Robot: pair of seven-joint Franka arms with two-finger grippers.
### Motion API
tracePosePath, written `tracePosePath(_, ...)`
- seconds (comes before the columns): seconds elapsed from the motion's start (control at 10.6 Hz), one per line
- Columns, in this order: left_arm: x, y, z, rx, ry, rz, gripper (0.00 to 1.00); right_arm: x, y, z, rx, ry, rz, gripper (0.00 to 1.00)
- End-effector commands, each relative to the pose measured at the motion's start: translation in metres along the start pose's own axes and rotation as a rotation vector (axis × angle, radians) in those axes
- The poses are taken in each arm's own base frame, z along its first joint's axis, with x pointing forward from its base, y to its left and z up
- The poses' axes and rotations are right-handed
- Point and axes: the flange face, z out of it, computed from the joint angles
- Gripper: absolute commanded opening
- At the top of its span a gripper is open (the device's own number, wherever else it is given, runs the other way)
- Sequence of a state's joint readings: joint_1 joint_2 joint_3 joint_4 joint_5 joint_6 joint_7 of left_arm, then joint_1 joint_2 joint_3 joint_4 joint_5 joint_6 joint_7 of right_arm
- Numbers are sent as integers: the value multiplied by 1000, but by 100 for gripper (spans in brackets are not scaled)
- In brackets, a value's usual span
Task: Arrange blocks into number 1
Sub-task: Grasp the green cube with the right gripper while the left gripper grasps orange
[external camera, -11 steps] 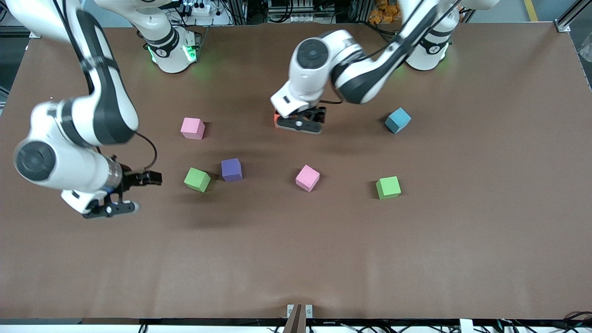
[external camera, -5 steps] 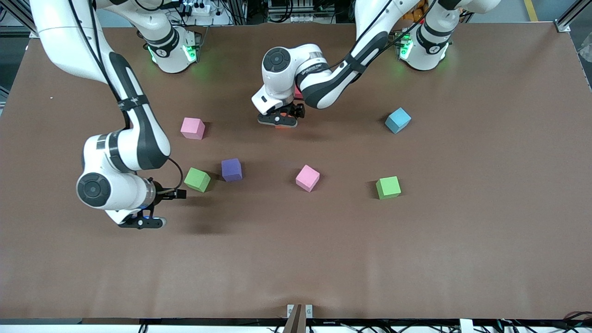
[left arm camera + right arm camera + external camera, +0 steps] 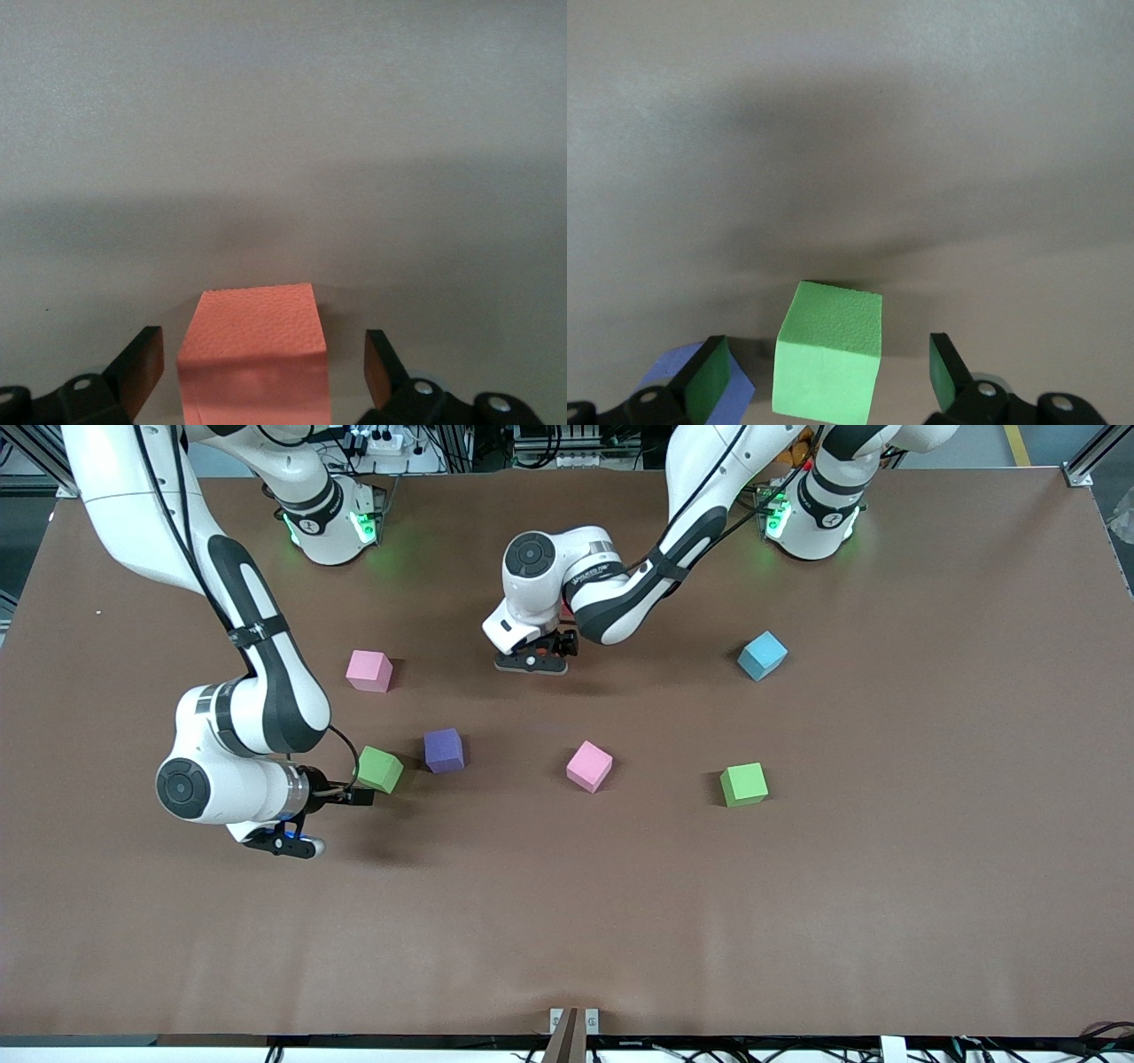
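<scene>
My left gripper [image 3: 532,661] is low over the table's middle, open. An orange block [image 3: 252,354] sits between its fingers [image 3: 142,367] with a gap on each side; the hand mostly hides this block in the front view. My right gripper [image 3: 360,794] is open above and short of a green block [image 3: 378,769], which isn't yet between its fingers [image 3: 948,372]. A purple block [image 3: 443,749] stands right beside that green one and shows past one finger as a blue-purple corner [image 3: 740,394]. Loose on the table are two pink blocks [image 3: 368,670] [image 3: 589,765], a second green block [image 3: 743,784] and a light blue block [image 3: 762,654].
The brown table [image 3: 567,921] has wide bare room toward the front camera. The two arm bases [image 3: 332,522] [image 3: 811,514] stand along its back edge. A small metal bracket [image 3: 574,1023] sits at the front edge.
The left gripper shifted toward the right arm's end and settled low around the orange block. The right arm swung in across the table and its open gripper came down toward the green block.
</scene>
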State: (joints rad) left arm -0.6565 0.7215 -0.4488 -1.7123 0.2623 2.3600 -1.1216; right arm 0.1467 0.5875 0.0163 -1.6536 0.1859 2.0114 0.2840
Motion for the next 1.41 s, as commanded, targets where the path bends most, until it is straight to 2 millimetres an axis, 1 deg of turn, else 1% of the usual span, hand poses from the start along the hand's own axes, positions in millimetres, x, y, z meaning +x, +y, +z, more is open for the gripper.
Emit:
tracePosePath(0.0, 0, 2, 8, 12, 30, -27, 57, -11, 2, 11, 9, -32, 52, 100)
tracePosePath(0.09, -2, 2, 11, 19, 28, -41, 36, -14, 4, 17, 3, -45, 54, 100)
tracePosePath(0.19, -2, 1, 13, 22, 28, -40, 20, -16, 5, 21, 0, -54, 54, 100)
tracePosePath(0.28, -3, 0, 15, 25, 25, -49, 7, -17, 5, 26, -2, -63, 57, 100)
tracePosePath(0.38, -5, -3, 19, 35, 24, -61, 0, -19, 2, 28, -5, -64, 61, 100)
tracePosePath(0.47, -6, -7, 20, 45, 27, -58, 0, -21, -4, 30, -8, -62, 68, 100)
tracePosePath(0.57, -6, -13, 17, 53, 28, -56, 0, -24, -13, 32, -11, -59, 78, 100)
tracePosePath(0.66, -3, -22, 12, 59, 31, -55, 0, -28, -23, 34, -17, -58, 83, 100)
tracePosePath(0.75, 3, -28, 7, 62, 31, -62, 0, -30, -27, 37, -21, -61, 80, 100)
tracePosePath(0.94, 9, -35, -1, 82, 30, -42, 0, -31, -23, 42, -29, -75, 84, 100)
tracePosePath(1.13, 3, -38, -4, 103, 19, -34, 0, -32, -21, 47, -37, -80, 81, 100)
tracePosePath(1.32, -16, -36, -6, 110, 12, -17, 0, -32, -21, 49, -40, -84, 81, 100)
